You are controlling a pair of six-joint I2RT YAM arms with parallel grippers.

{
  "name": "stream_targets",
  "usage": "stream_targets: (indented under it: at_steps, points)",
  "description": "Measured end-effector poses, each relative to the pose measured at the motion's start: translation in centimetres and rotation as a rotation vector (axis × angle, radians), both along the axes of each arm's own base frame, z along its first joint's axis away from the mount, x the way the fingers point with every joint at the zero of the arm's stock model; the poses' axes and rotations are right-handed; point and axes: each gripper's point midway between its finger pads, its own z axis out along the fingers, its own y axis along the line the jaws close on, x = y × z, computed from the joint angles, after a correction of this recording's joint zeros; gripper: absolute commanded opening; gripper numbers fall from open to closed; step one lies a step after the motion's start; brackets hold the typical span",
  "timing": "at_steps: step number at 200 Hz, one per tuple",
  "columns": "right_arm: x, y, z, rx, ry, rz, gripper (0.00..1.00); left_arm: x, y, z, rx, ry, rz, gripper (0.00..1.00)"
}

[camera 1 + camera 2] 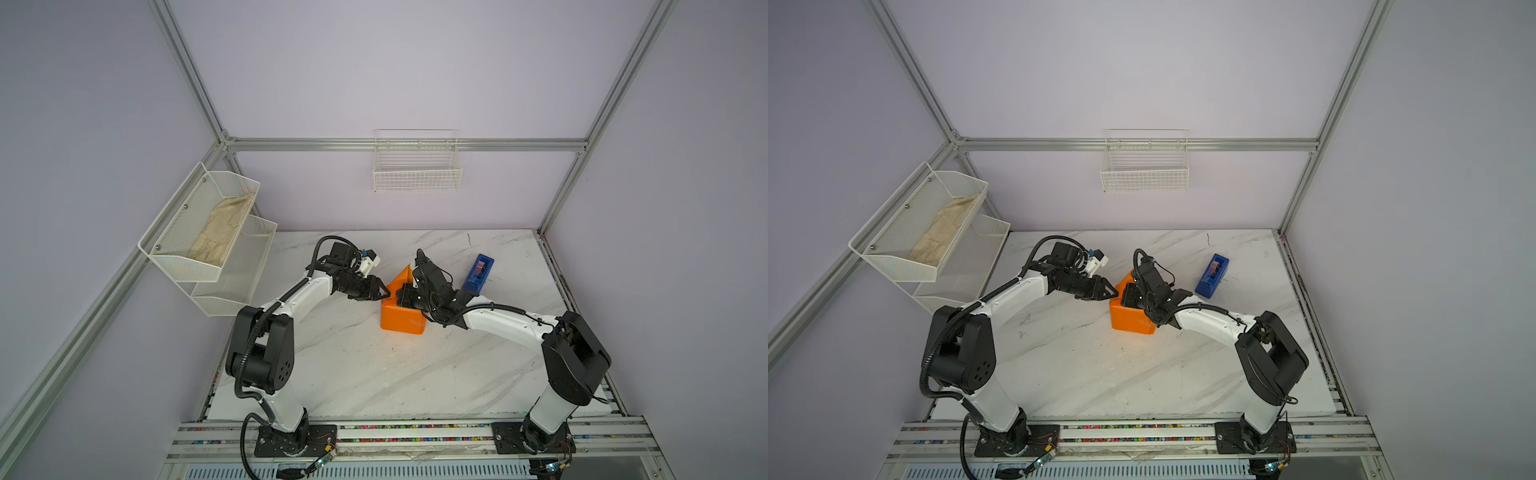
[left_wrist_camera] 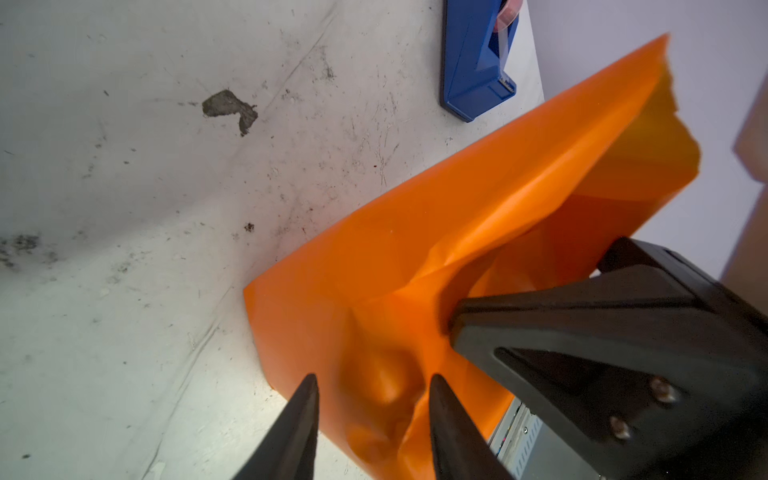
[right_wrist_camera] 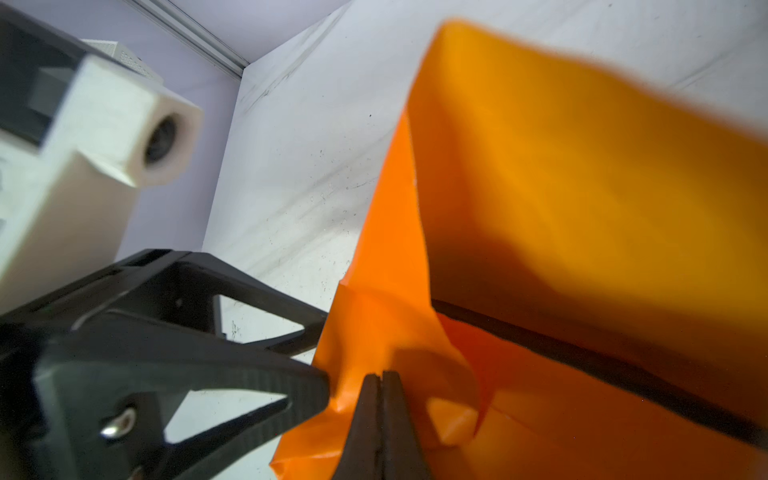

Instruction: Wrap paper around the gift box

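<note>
Your left arm (image 1: 309,293) and right arm (image 1: 505,320) match: glossy white link shells between bulky matte-black joint housings. Black corrugated conduit (image 1: 249,345) runs along the left arm, and a thinner black cable (image 1: 498,308) along the right. Each arm stands on a black base plate (image 1: 266,440). The left gripper (image 2: 374,384) and right gripper (image 3: 380,376) have tapered black fingers on open triangular frames, fixed with silver screws (image 2: 661,390). A white camera block (image 3: 120,133) sits at the left wrist.
</note>
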Motion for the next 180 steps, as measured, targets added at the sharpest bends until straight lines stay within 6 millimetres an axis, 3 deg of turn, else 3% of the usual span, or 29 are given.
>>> stream_targets:
  at_steps: [64,119,134,156,168,180]
  points:
    - [0.1,-0.3,-0.1,-0.011,0.003,-0.011,0.00,0.4,-0.6,-0.4,-0.031,0.022,0.018,0.39]
    - [-0.3,-3.4,0.2,-0.099,0.030,-0.067,0.00,0.3,-0.6,-0.6,-0.037,0.019,0.019,0.37]
    - [-0.6,-4.7,1.0,-0.121,0.033,-0.081,0.00,0.3,-0.6,-0.6,-0.037,0.020,0.023,0.35]
    - [-0.7,-6.9,4.1,-0.098,-0.008,-0.115,0.00,0.3,-0.5,-0.5,-0.037,0.023,0.033,0.34]
    - [-0.2,-8.8,6.3,-0.066,-0.051,-0.149,0.09,0.4,-0.5,-0.5,-0.035,0.023,0.033,0.34]
    - [0.5,-11.2,7.7,-0.050,-0.089,-0.196,0.30,0.4,-0.5,-0.5,-0.035,0.023,0.034,0.33]
